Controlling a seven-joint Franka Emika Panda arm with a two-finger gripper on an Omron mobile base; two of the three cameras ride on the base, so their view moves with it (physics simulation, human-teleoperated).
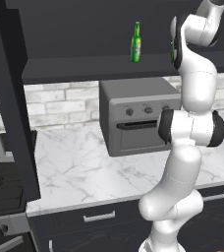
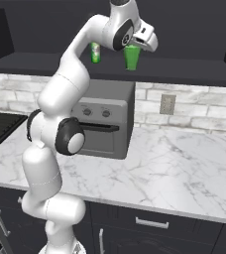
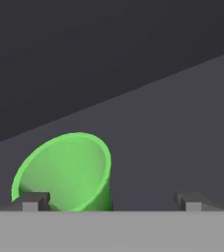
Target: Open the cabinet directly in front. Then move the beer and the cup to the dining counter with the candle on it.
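Green glass beer bottle, slim and long-necked, stands upright on the dark open cabinet shelf, neck pointing straight up. To its right on the same shelf, near the front edge, a bright-green handleless tumbler cup also stands upright, open mouth up. The white arm's gripper hovers just above the cup, jaws spread wide and holding nothing. Below sits a grey toaster oven on the white marble counter.
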